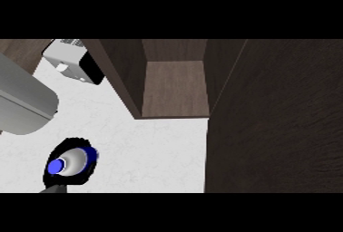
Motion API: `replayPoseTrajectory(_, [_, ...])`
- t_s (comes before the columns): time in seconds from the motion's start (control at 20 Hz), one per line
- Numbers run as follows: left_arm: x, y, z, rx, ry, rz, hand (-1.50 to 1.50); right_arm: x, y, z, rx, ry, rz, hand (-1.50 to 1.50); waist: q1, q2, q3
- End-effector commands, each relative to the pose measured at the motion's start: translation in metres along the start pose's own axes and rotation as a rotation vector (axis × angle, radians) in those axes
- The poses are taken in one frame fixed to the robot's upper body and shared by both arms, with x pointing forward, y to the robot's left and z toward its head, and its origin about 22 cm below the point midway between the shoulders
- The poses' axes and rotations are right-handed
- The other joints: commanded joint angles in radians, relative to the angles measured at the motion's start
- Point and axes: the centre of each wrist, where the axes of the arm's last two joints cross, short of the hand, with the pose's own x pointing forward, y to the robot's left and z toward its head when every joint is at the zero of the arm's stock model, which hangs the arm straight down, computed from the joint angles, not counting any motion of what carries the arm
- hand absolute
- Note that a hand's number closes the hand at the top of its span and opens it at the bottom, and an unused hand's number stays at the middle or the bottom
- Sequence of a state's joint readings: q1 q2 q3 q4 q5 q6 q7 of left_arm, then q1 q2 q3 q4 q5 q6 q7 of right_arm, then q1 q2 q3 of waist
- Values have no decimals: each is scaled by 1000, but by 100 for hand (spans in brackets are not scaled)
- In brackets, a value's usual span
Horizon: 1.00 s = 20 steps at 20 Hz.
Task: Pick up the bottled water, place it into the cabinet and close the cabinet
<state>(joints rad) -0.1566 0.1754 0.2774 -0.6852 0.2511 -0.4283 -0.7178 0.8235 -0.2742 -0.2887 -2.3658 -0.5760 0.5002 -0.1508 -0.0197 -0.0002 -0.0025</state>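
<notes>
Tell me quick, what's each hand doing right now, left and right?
Left hand: curled round the bottled water, holding it above the counter.
Right hand: not in view.

Black left robot hand (59,177) low at the view's left, fingers curled round a clear plastic bottle with a blue cap (67,164), seen from above, so mostly hidden beneath it. Short stub of grey forearm (52,190) just below, entering from the lower edge. Large grey rounded object at the left edge, higher up. Right robot hand out of sight.
</notes>
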Motion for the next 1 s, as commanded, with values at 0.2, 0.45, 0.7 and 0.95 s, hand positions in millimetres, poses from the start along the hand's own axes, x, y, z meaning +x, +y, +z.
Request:
replayPoseTrajectory(0.2, [16,-4,-17,-39,-70,-43,150,47,30,-4,35,-75,-31,-150,10,-2,1])
replayPoseTrajectory(0.45, [25,-56,-53,-120,-71,-43,150,37,24,3,10,-69,-42,-150,10,-6,3])
replayPoseTrajectory(0.7, [34,-105,-72,-149,-52,-42,150,43,29,-1,0,-93,-16,-150,11,-5,2])
replayPoseTrajectory(0.95, [35,-164,-74,-151,-77,-54,150,42,15,0,28,-62,-13,-150,4,-3,1])
